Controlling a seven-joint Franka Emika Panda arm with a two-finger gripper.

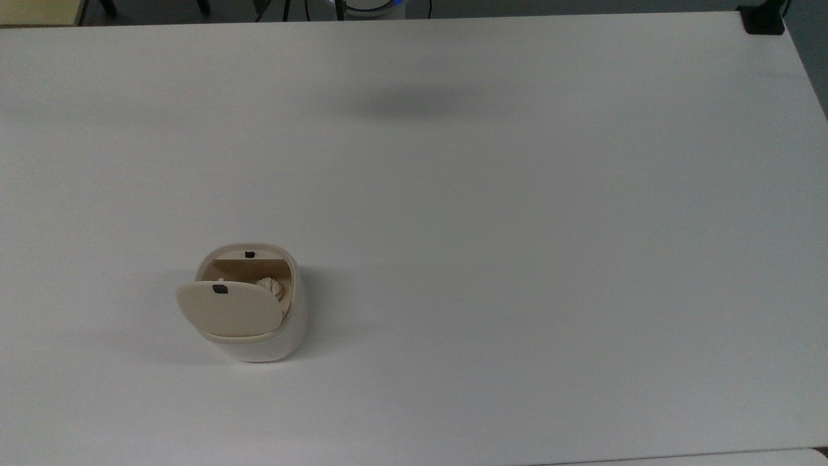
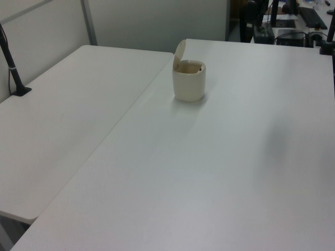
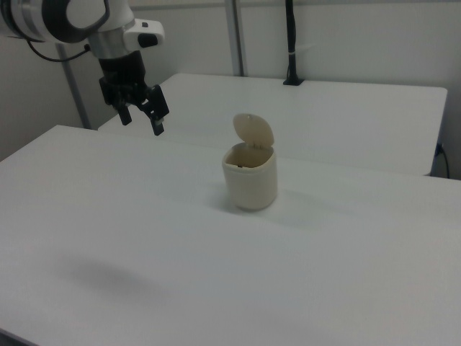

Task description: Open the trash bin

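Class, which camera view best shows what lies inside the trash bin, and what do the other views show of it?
The top view: it looks down past the raised lid into the trash bin at a crumpled wad. The left view and right view show its side and upright lid.

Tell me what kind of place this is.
Probably a robotics lab or test room: a robot arm with its gripper above bare white tables, partition walls, and one small trash bin as a prop.
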